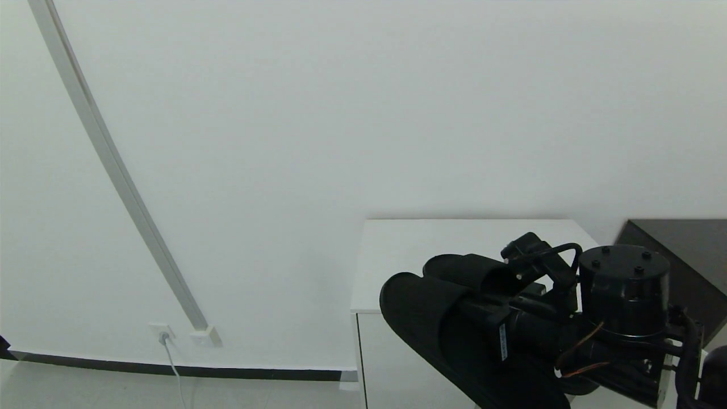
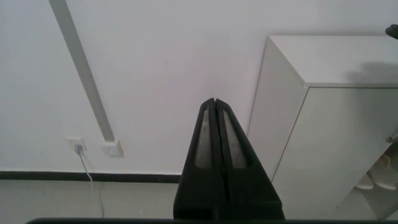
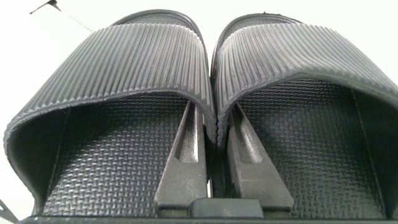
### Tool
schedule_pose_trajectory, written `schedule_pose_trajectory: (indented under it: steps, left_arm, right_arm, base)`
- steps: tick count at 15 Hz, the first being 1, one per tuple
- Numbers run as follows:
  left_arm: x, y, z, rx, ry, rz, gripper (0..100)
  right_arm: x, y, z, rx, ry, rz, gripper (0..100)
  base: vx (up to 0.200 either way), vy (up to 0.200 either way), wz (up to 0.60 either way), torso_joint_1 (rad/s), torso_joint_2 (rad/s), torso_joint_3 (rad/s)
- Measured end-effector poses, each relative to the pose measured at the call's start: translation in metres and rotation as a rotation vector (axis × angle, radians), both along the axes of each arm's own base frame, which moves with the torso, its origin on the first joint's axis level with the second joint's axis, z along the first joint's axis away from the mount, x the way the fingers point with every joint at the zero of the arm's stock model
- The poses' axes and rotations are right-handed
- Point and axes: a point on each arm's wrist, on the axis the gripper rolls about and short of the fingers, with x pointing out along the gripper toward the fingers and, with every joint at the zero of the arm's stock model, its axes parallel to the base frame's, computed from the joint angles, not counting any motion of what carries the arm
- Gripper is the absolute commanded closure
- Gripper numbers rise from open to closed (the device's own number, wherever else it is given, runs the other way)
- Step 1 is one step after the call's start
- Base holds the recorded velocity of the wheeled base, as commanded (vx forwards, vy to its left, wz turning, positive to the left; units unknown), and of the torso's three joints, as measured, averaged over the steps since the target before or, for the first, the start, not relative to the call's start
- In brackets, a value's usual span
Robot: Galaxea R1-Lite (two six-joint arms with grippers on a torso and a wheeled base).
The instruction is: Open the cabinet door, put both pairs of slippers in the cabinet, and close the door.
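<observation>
The right pincer (image 3: 213, 124) is clamped on the two black slippers (image 1: 454, 318), one finger inside each, held up in front of the white cabinet (image 1: 431, 250). The left pincer (image 2: 214, 124) is empty, its fingers pressed together.

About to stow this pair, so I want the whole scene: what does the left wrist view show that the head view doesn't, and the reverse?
Left wrist view adds: the left gripper, shut and empty, and what look like pale slippers low inside the cabinet.
Head view adds: the right gripper clamped on the black slippers, held in front of the cabinet top, and a dark unit beside the cabinet.
Both share: the white cabinet, the slanted wall strip and the socket with its cable.
</observation>
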Motion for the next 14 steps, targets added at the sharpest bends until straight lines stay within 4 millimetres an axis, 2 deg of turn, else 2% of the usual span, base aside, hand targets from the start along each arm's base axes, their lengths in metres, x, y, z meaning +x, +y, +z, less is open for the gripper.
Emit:
schedule_pose_trajectory:
  steps: [5,14]
  left_arm:
    - [0.0,0.0,0.0,0.0,0.0,-0.002,100]
    - [0.0,0.0,0.0,-0.001,0.0,0.0,100]
  right_arm:
    - [-0.0033,0.002,-0.0006,0.0,0.0,0.014,100]
    - [-0.0048,0.0021,-0.0024,-0.004,0.005,0.018,100]
  base:
    - [-0.2,0.0,0.0,-0.007,0.0,0.002]
    - [0.0,0.0,0.0,0.0,0.0,0.0]
